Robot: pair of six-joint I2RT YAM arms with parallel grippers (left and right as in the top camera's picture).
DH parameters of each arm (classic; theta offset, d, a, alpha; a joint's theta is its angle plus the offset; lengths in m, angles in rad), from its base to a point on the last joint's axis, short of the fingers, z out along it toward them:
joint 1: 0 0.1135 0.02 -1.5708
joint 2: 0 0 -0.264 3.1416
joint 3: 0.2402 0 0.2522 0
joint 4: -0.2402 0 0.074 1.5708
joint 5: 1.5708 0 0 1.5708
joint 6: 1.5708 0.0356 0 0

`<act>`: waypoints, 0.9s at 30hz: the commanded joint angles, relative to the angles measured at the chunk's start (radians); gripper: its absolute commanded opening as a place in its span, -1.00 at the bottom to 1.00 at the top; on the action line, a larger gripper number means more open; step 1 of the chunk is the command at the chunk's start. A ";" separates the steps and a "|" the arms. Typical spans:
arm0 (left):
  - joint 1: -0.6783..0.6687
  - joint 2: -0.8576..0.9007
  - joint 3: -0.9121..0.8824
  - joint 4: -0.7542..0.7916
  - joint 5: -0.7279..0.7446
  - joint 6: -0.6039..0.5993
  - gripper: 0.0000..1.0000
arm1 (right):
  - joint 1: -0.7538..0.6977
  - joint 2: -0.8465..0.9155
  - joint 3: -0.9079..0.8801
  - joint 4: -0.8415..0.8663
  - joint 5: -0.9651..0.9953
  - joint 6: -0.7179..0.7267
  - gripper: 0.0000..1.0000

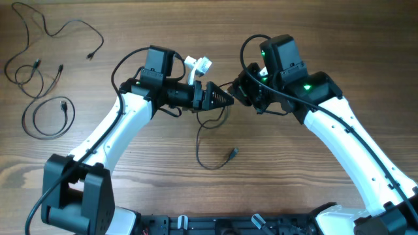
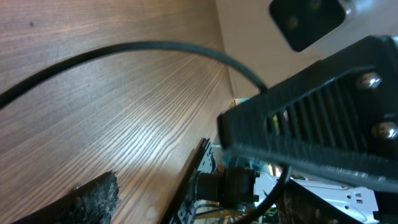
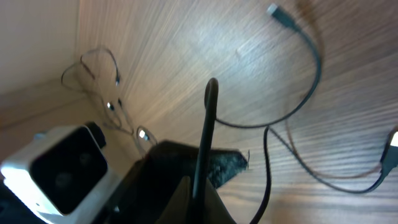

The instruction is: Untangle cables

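Right gripper (image 1: 243, 93) clamped tight on cable (image 1: 198, 151); in wrist view cable stands up out of closed jaws, rest loops down onto table (image 1: 294, 176), plug end lying free. Left gripper (image 1: 222, 98) nose to nose with right, jaws apart; I see black strand crossing gap, can't confirm contact. Both arms reach in from near edge, forearms angled toward table centre, grippers pointing at each other. Other cables (image 1: 63, 104) far left, well apart.

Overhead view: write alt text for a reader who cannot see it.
The left gripper and right gripper face each other mid-table, a thin black cable looping down from between them to a loose plug. More thin cables lie spread at the wooden table's upper left.
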State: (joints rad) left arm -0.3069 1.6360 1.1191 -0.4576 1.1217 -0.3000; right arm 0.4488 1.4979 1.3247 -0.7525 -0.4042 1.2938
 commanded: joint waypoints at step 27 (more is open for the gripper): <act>0.040 -0.097 0.005 -0.029 0.076 0.034 -0.28 | 0.003 0.002 0.006 -0.011 -0.067 -0.037 -0.91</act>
State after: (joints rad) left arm -0.2726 1.5581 1.1187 -0.4858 1.1530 -0.2626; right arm 0.4492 1.4979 1.3247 -0.7631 -0.4706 1.2739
